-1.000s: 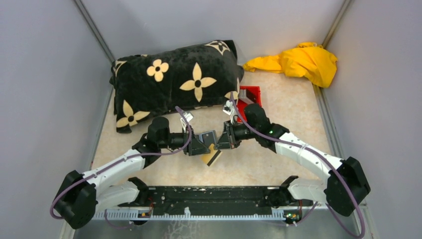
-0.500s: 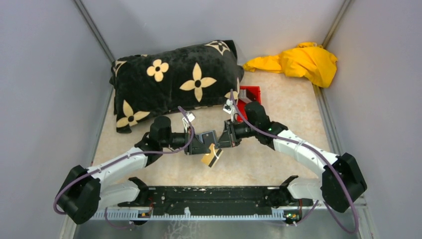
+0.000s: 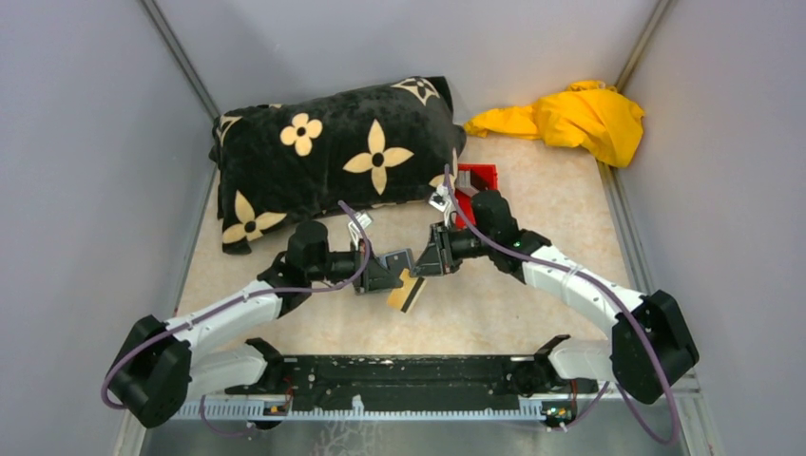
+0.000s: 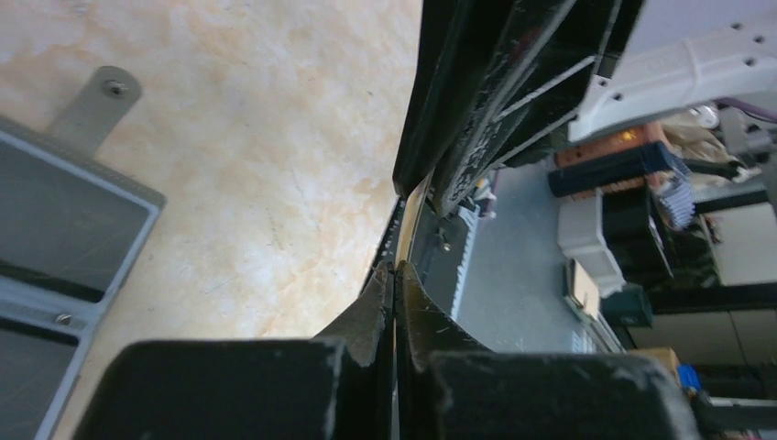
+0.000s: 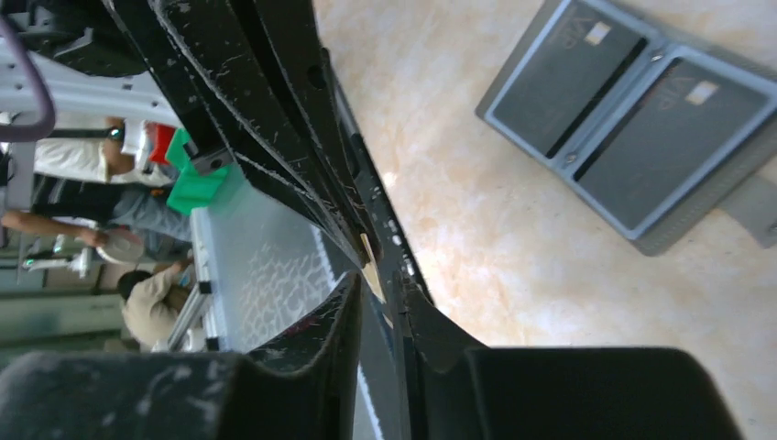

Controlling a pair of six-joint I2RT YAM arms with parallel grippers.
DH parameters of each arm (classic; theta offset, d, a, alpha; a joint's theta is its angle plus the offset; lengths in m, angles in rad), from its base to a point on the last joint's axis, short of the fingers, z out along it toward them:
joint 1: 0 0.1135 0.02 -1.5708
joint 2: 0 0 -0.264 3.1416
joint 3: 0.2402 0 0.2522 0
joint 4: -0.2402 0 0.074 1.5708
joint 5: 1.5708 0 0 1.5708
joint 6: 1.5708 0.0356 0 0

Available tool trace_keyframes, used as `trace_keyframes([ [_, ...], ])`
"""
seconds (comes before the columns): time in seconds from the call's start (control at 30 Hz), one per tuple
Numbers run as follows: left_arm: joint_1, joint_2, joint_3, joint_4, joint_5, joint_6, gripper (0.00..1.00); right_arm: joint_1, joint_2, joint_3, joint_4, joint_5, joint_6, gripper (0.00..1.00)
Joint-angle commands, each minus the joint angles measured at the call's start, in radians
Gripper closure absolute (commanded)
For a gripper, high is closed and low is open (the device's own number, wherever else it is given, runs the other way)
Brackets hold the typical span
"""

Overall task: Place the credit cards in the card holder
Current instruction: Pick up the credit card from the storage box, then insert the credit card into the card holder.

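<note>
Midway between the side edges of the desk (image 3: pixel 532 294), towards its near edge, the left end effector (image 4: pixel 395 268) is clenched on a tan credit card (image 3: pixel 407 291) held tilted above the surface. The right end effector (image 5: pixel 376 280) meets the same card, but I cannot tell whether it grips. Just beyond lies the card holder (image 5: pixel 632 119), open flat. Farther on is a red bin (image 3: pixel 475 180), then a black flowered pillow (image 3: pixel 333 157) along the far edge.

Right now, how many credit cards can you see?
1 for certain: a tan credit card with a dark stripe, pinched by the left gripper beside the open card holder. The holder's dark panels may hold more; I cannot tell.
</note>
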Motion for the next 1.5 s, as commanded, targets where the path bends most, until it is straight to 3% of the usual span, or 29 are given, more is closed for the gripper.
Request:
trace_keyframes([
  [0.0,-0.001,-0.028,0.032,-0.202,-0.299,0.041,1.0,-0.009,-0.024,0.052,0.062,0.069,-0.026,0.77],
  [0.1,-0.001,-0.061,0.052,-0.278,-0.469,0.025,1.0,-0.009,-0.025,0.075,0.03,0.172,-0.056,0.72],
  [0.33,0.005,-0.166,0.057,-0.4,-0.777,-0.029,1.0,0.013,0.042,0.114,0.014,0.403,-0.077,0.72],
  [0.4,0.006,-0.18,0.065,-0.449,-0.837,-0.051,1.0,0.045,0.1,0.143,0.0,0.465,-0.096,0.79],
  [0.47,0.009,-0.192,0.063,-0.472,-0.875,-0.064,1.0,0.078,0.173,0.178,-0.015,0.514,-0.111,1.0],
  [0.63,0.018,-0.201,0.038,-0.484,-0.913,-0.104,1.0,0.126,0.309,0.21,0.021,0.636,-0.12,1.0],
  [0.87,0.039,-0.211,0.027,-0.482,-0.913,-0.123,1.0,0.215,0.34,0.182,0.13,0.958,-0.213,1.0],
  [1.07,0.046,-0.222,0.033,-0.511,-0.928,-0.132,1.0,0.243,0.375,0.167,0.161,1.118,-0.219,1.0],
  [1.17,0.051,-0.224,0.025,-0.524,-0.932,-0.138,1.0,0.252,0.364,0.111,0.241,1.15,-0.188,1.0],
  [1.3,0.055,-0.235,0.012,-0.527,-0.929,-0.142,1.0,0.297,0.384,0.128,0.207,1.236,-0.221,1.0],
  [1.47,0.062,-0.238,0.007,-0.533,-0.929,-0.144,1.0,0.316,0.393,0.122,0.221,1.228,-0.204,1.0],
])
